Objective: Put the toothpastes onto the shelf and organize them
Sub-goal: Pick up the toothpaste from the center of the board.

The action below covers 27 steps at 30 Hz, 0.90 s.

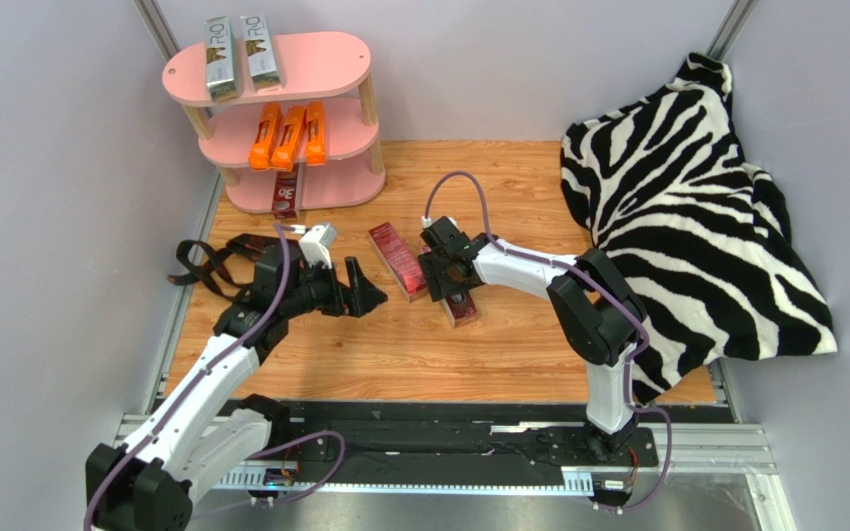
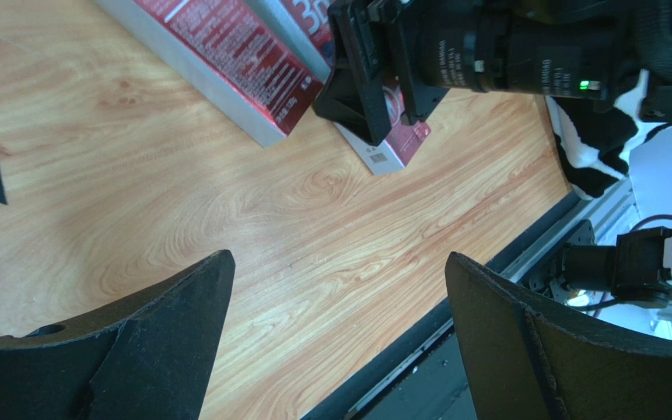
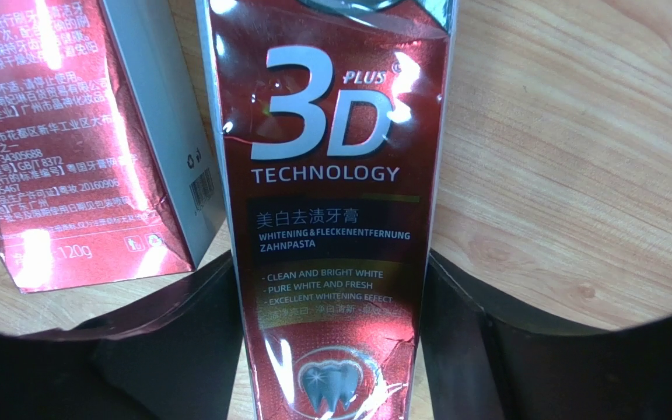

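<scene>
The pink shelf [image 1: 330, 55] stands at the far left. Two silver-grey cartons [image 1: 219, 55] lie on its top board, three orange cartons [image 1: 285, 135] on the middle board, and one dark red carton [image 1: 285, 195] on the bottom board. Two dark red cartons lie on the table. My right gripper [image 1: 447, 279] [image 3: 329, 258] is closing on one [image 1: 463, 304] [image 3: 331, 157], which rests on the wood. The other [image 1: 396, 261] [image 3: 59, 131] [image 2: 226, 61] lies just to its left. My left gripper [image 1: 365, 290] [image 2: 339, 255] is open and empty, just left of that carton.
A black strap [image 1: 206, 266] lies at the left beside my left arm. A zebra-print cloth [image 1: 684, 199] is heaped over the right side of the table. The black rail [image 1: 452, 431] runs along the near edge.
</scene>
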Each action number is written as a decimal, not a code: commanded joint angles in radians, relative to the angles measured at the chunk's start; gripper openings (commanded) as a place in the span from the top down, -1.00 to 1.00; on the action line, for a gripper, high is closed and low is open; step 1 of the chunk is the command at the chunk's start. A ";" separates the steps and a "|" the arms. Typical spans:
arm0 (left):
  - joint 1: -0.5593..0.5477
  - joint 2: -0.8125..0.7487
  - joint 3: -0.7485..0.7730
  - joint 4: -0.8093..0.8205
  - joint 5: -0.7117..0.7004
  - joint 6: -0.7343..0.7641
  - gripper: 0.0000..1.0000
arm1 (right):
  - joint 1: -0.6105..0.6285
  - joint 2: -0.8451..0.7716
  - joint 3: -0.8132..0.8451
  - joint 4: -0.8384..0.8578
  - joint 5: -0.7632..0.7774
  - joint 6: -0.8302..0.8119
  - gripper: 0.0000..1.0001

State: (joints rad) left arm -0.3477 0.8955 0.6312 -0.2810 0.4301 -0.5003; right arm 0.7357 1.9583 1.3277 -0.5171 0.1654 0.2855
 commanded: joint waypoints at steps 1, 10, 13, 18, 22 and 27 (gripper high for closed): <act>-0.007 -0.104 0.009 -0.012 -0.028 0.039 -0.98 | -0.001 -0.002 0.016 0.011 0.046 0.061 -0.31; -0.011 -0.172 0.027 0.002 0.009 0.031 -0.98 | 0.001 -0.093 -0.035 0.074 0.000 0.127 -0.08; -0.046 -0.165 0.048 0.003 -0.007 0.045 -0.99 | -0.002 -0.166 -0.079 0.107 0.002 0.165 -0.08; -0.117 -0.145 0.113 -0.026 -0.079 0.080 -0.98 | -0.001 -0.347 -0.182 0.175 0.002 0.248 -0.08; -0.210 -0.100 0.154 -0.055 -0.191 0.124 -0.98 | -0.004 -0.492 -0.261 0.259 0.017 0.316 -0.10; -0.295 -0.047 0.145 0.005 -0.286 0.144 -0.98 | -0.028 -0.689 -0.383 0.350 0.020 0.449 -0.10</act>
State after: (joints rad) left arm -0.5953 0.8108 0.7605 -0.3176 0.2428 -0.4053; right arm 0.7277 1.4059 1.0058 -0.3222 0.1638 0.5926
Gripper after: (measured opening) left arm 0.992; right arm 0.575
